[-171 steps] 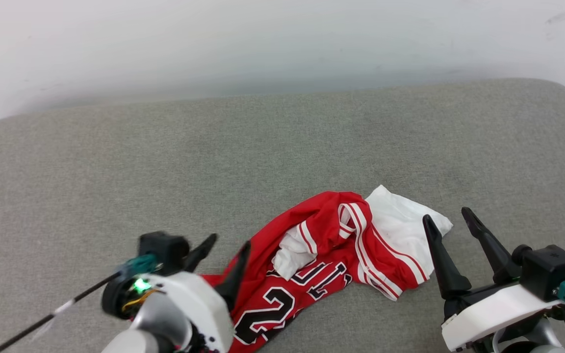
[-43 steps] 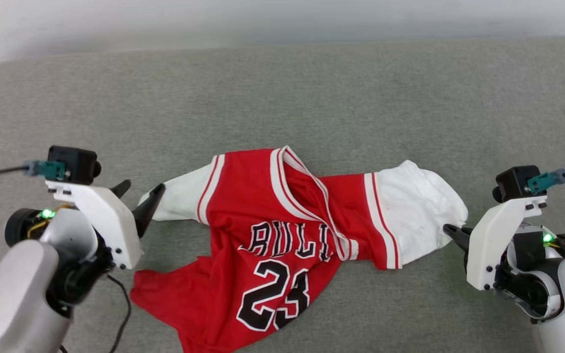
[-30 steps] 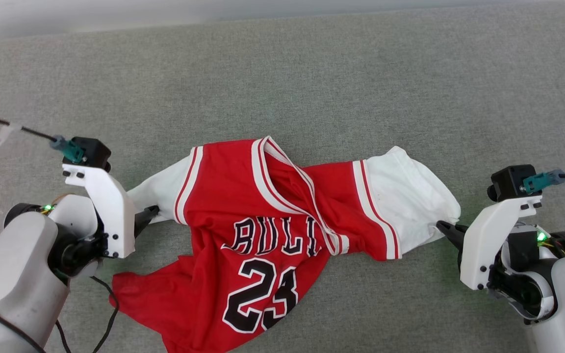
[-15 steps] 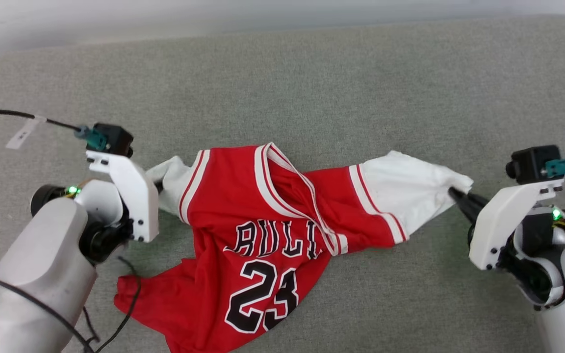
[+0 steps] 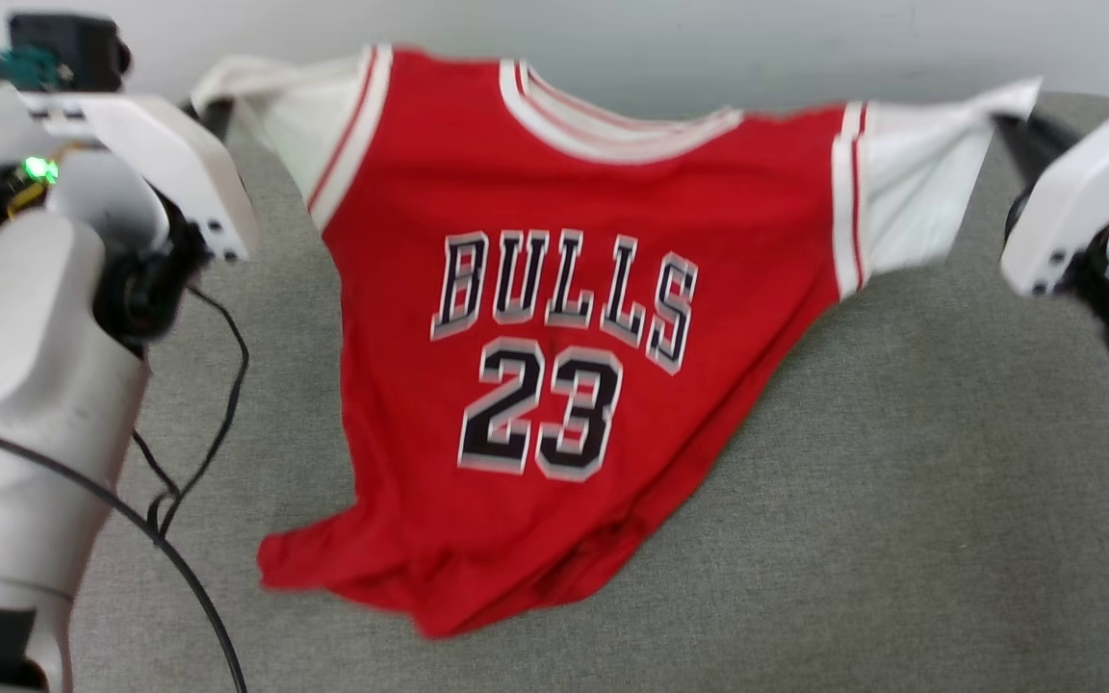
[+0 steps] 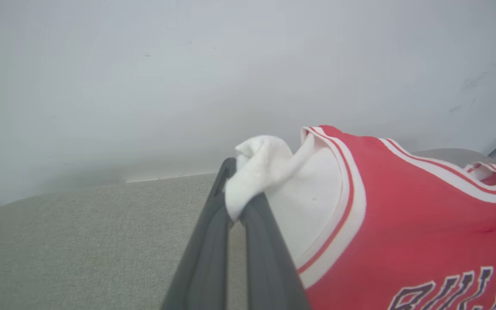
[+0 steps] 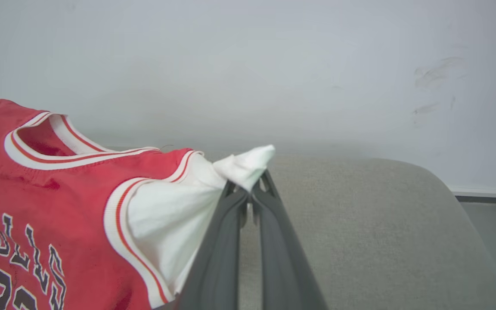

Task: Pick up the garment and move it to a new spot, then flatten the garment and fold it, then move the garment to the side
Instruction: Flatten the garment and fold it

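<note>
Head view: garment [image 5: 554,318] spans left gripper [image 5: 213,114] and right gripper [image 5: 1015,130], both clamped on sleeve tips; I fear hem drag slipping them.

garment [image 5: 554,318]: red "BULLS 23" jersey | white sleeves | hanging spread, hem on cushion

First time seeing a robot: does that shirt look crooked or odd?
Yes: the red jersey hangs askew. Left pincer and right pincer each pinch a sleeve tip, but its hem lies bunched on the grey cushion.
</note>
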Controlling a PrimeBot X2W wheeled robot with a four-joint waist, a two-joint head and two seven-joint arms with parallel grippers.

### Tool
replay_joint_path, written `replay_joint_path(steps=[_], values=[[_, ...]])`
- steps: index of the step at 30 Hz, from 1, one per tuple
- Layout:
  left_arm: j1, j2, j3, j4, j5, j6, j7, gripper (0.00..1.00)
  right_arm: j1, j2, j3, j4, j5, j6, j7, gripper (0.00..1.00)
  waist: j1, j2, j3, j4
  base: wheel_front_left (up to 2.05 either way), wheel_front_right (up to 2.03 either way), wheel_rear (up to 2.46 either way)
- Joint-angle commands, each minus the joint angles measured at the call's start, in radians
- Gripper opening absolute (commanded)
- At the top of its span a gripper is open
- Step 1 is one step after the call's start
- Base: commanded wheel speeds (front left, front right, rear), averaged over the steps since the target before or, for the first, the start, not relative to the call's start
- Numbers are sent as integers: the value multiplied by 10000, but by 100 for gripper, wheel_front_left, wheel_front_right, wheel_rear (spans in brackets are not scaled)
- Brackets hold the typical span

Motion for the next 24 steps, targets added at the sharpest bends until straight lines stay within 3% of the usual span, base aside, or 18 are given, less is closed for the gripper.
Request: replay_joint_path(steps=[1, 7, 18, 24], values=[[-263, 22, 57, 14, 25, 16, -109, 0, -299, -30, 18, 58, -13, -3, -94, 0, 0, 0, 57, -10, 0, 0, 0], [-1876, 224, 358, 378, 325, 48, -928, 0, -2844, -78, -18, 1189, -422, -3, -765, 0, 0, 0, 742, -98, 0, 0, 0], [-5167, 883, 896, 427, 774, -297, -2375, 0, -7472, 117, -506, 2699, -1284, -5, -2278, 0, 0, 0, 2985, -342, 0, 0, 0], [-6381, 981, 1146, 412, 682, -408, -2733, 0, -9034, 236, -474, 3097, -1490, -3, -2913, 0, 0, 0, 3905, -445, 0, 0, 0]])
